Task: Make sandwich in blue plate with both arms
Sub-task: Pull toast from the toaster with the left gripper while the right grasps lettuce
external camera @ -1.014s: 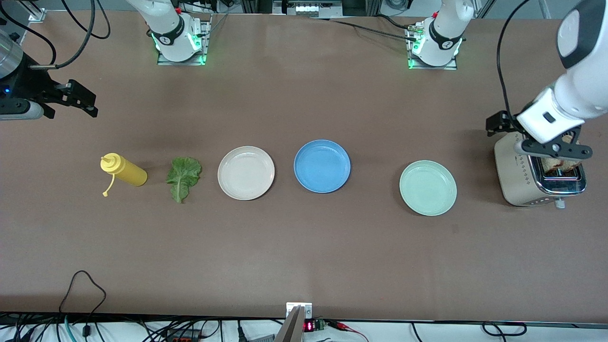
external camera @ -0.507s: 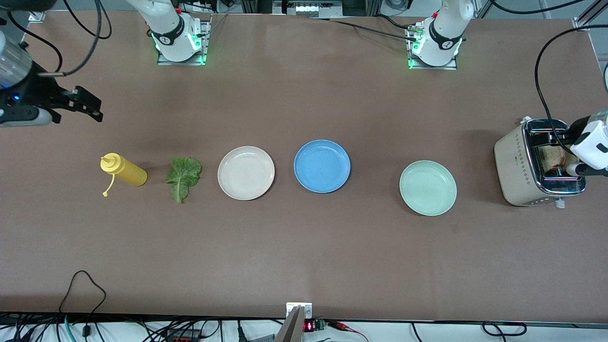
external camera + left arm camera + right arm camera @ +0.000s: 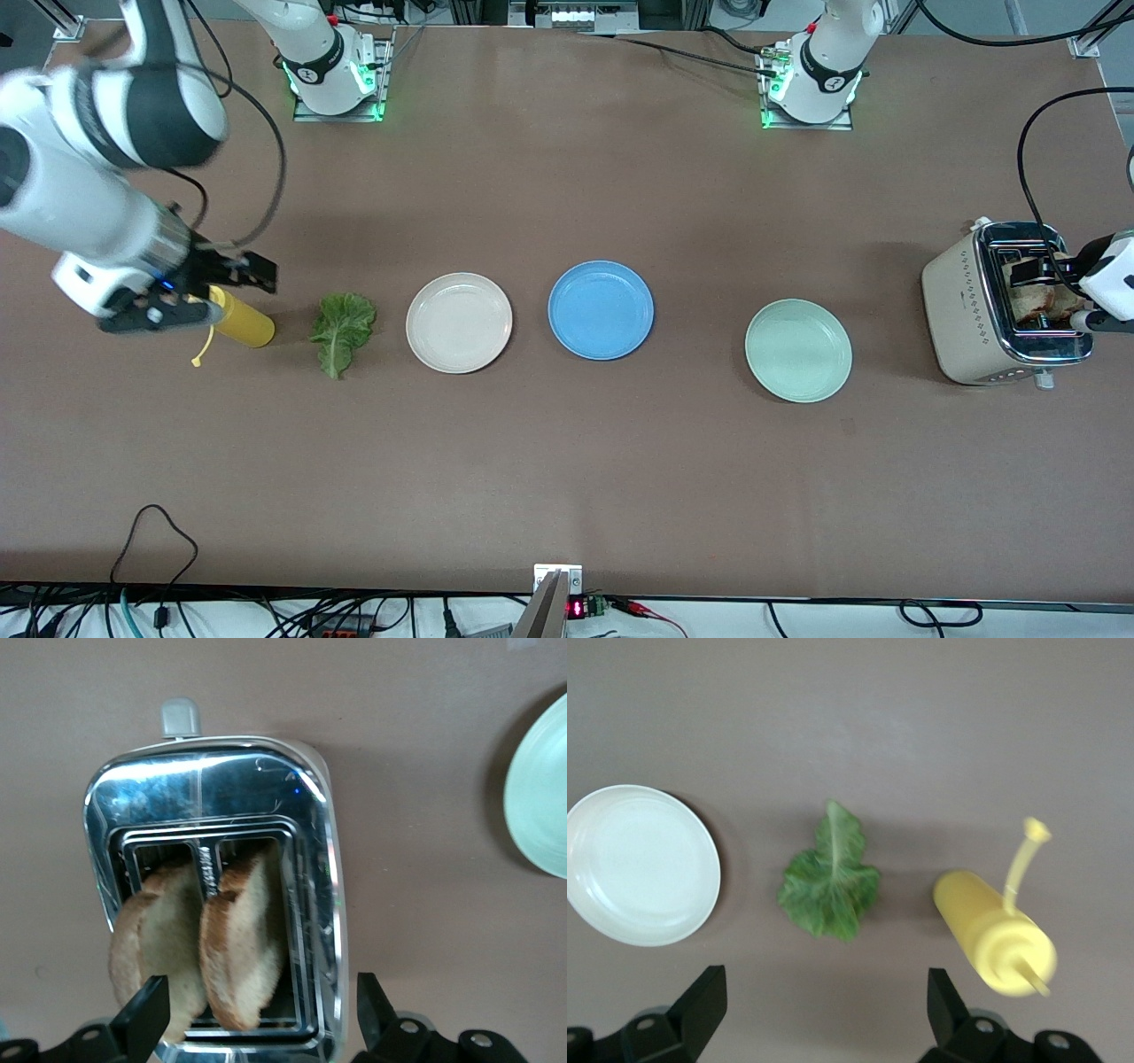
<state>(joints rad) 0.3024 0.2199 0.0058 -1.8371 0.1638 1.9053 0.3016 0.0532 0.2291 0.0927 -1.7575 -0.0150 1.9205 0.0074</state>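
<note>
Brown matting covers the long table (image 3: pixel 567 461), with the two arm bases along its upper edge. Near the middle sits the blue plate (image 3: pixel 601 309), bare, between a cream-white plate (image 3: pixel 459 322) and a pale mint-green plate (image 3: pixel 797 350). A lettuce leaf (image 3: pixel 342 330) lies flat beside the cream plate, and a yellow squeeze bottle (image 3: pixel 241 323) lies on its side just past the leaf, toward the right arm's end.

A second ago the right gripper (image 3: pixel 252 276) hung well up the table near the edge; it has since swung in over the bottle and leaf, its fingers (image 3: pixel 700 1001) spread wide and holding nothing.

At the left arm's end stands a toaster (image 3: pixel 966 310) with two bread slices (image 3: pixel 221 952) upright in its slots. The left gripper (image 3: pixel 257 1014), which sat higher above the toaster a second ago, has dropped beside the slots; its fingers (image 3: pixel 146 1014) stand wide apart on either side of the slices, not clamped on them.
</note>
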